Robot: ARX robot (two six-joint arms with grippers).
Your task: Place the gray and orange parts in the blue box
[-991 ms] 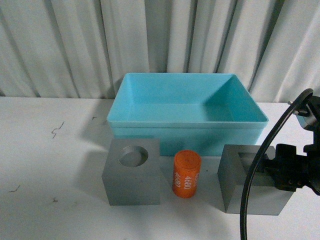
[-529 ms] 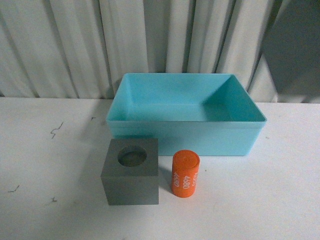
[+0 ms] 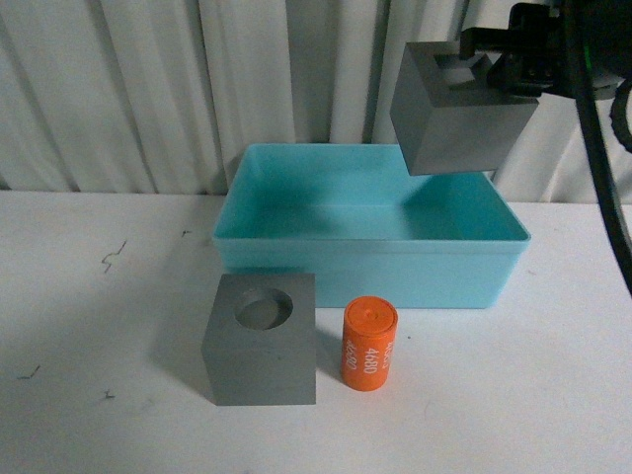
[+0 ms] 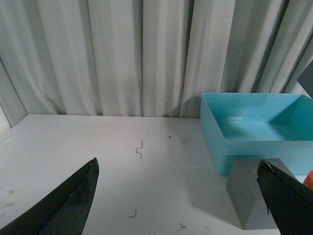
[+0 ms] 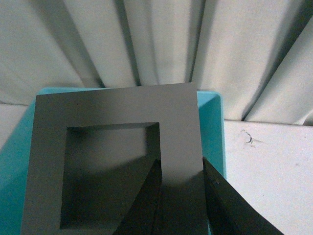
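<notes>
My right gripper is shut on the gray cube with the square recess and holds it in the air above the far right part of the blue box. In the right wrist view the fingers pinch one wall of this cube at the gripper, with the box below. The gray cube with the round recess and the orange "4680" cylinder stand on the table in front of the box. My left gripper is open and empty, high over the table, left of the round-recess cube.
A pleated white curtain hangs close behind the box. The white table has small dark marks on its left part. The right arm's black cable hangs down at the right edge. The box is empty inside.
My right gripper has lifted the square-recess cube from the table at front right, up past the upper right, then leftward over the box. The other cube and cylinder stayed.
</notes>
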